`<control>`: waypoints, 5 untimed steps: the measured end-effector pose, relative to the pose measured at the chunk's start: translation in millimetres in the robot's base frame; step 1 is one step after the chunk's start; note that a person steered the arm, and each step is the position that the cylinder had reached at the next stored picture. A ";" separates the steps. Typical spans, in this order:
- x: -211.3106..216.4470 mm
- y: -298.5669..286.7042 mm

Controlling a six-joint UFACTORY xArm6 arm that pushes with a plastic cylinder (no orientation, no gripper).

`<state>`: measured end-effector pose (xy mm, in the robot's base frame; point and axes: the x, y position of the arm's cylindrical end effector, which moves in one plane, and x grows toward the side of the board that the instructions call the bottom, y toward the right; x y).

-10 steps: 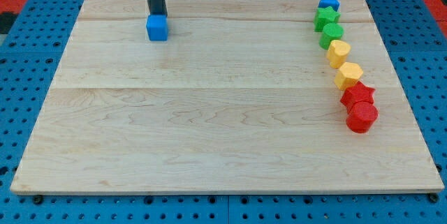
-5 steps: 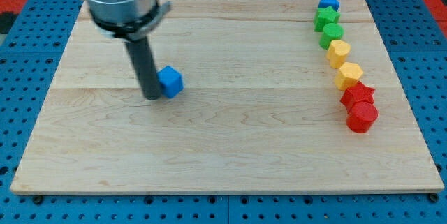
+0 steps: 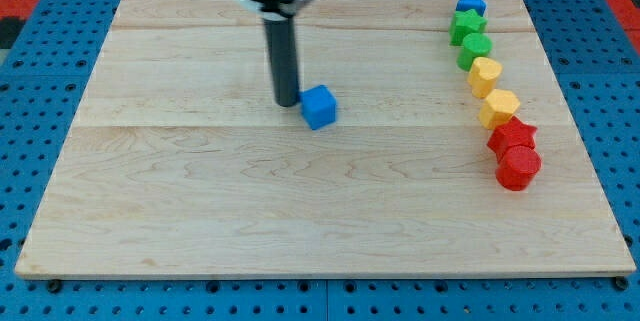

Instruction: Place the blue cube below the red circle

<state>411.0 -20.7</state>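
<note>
On the wooden board (image 3: 200,221), my tip (image 3: 287,102), a bare rod without jaws, seems to touch the blue cube (image 3: 319,107) mid-board; the red circle (image 3: 518,168) lies well off toward the right edge.

The small blue cube (image 3: 319,107) has slid rightward toward mid-board; my tip (image 3: 287,102) followed, now touching its left.

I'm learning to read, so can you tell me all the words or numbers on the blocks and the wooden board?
None: there are no words, numbers or signs anywhere.
The light wooden board shows only wood grain.
The small blue cube and the red round block are plain colour.
My tip, the end of the dark rod, sits just at the view's left of the blue cube and bears no mark.
</note>
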 end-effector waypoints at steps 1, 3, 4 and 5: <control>7.9 57.9; 37.8 128.5; 43.6 142.8; 88.5 143.2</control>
<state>499.5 122.5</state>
